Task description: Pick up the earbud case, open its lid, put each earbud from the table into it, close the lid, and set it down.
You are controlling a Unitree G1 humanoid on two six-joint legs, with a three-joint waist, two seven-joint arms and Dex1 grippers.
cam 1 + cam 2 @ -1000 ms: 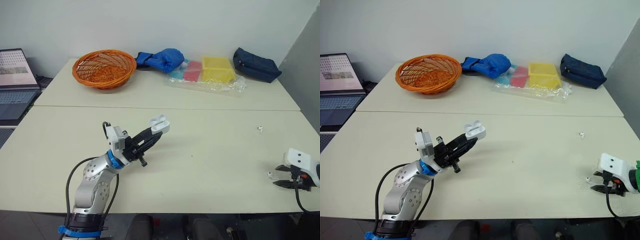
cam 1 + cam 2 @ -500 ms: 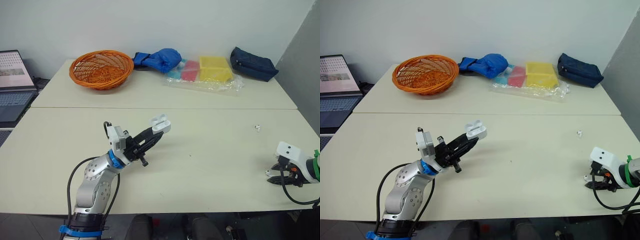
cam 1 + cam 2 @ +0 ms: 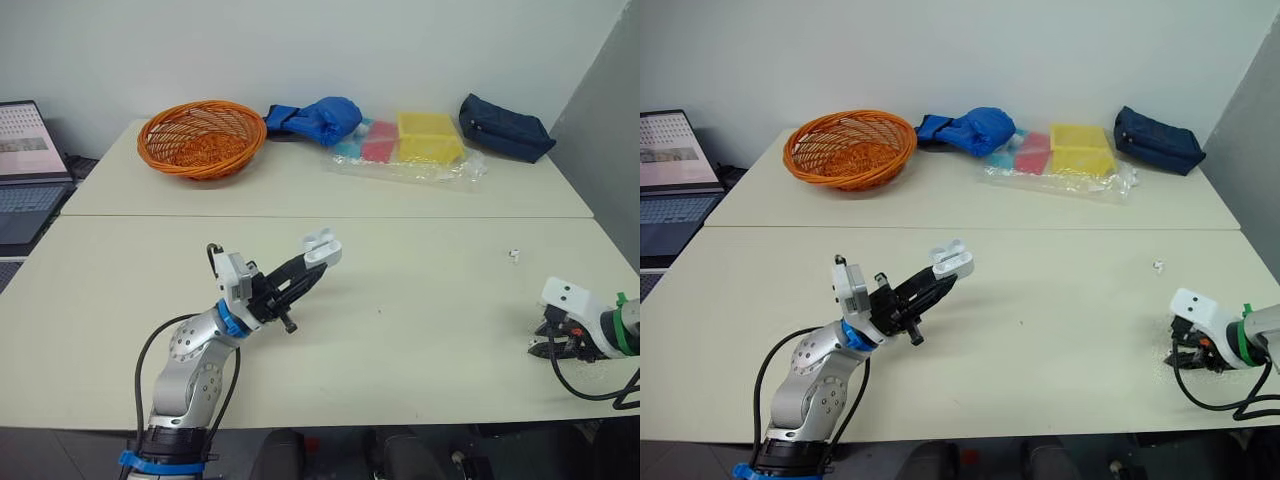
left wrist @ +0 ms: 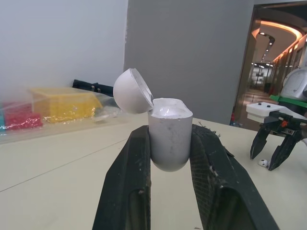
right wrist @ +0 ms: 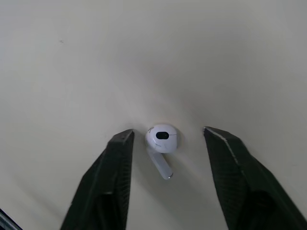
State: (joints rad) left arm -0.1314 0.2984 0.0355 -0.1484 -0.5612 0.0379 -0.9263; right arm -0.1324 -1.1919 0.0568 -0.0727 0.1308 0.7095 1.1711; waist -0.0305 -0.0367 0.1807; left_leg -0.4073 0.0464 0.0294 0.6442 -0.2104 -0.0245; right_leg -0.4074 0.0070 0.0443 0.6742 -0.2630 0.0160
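left gripper (image 3: 308, 270) sits left of centre in the head view, fingers pinching the earbud case (image 4: 169, 132) by its two sides, holding it up off the table (image 3: 420, 320). the case is upright between the black fingers (image 4: 129, 182) and its lid (image 4: 132, 91) is flipped open, tilted back on the hinge. over at the lower right edge of the frame, the right gripper (image 3: 545, 348) is down at the table top, fingers spread wide, with one white earbud (image 5: 162, 140) lying flat between the tips, touching neither finger, stem pointing toward the wrist. the second earbud (image 3: 514, 255) lies on the table at the right, a bit further back, well apart from both grippers. along the top of the frame: an orange basket (image 3: 203, 137), a blue pouch (image 3: 318, 118), a yellow box (image 3: 430, 137) on plastic wrap, a navy pouch (image 3: 503, 128), and a laptop (image 3: 25, 150) at the far left edge.
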